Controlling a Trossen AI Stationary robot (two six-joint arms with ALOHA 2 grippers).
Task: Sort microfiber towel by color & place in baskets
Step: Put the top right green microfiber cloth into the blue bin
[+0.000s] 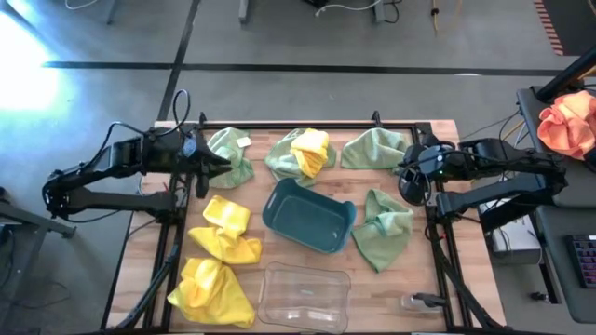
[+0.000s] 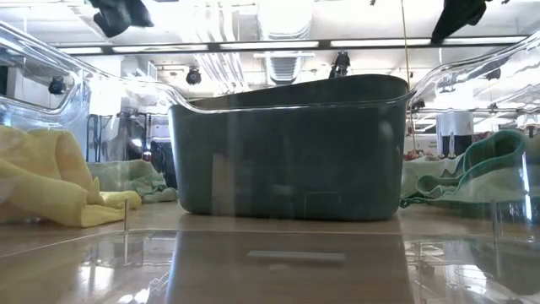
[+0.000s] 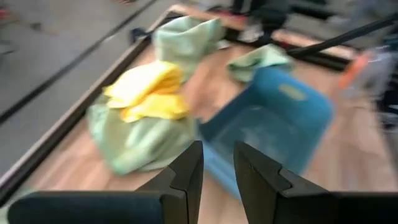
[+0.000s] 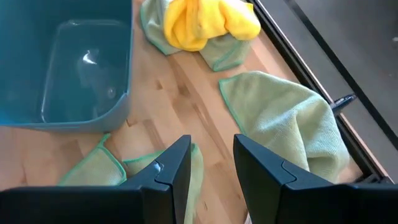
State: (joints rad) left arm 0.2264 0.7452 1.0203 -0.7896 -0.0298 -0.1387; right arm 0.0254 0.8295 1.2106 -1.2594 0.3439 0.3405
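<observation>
Four pale green towels (image 1: 383,231), three yellow towels (image 1: 212,290), two baskets (image 1: 307,217), one orange-pink cloth (image 1: 568,124)

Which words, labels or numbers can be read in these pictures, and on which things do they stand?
None can be read.
The teal basket carries a pale label, too blurred to read.
A green towel has a small white tag, too small to read.

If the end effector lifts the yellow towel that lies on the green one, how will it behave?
The yellow towel is crumpled in soft folds, so it will probably hang limp and sag rather than keep its shape. It looks light. Because it rests on the green towel, a deep pinch may well drag that one up too. Both end effectors are apart from it.
</observation>
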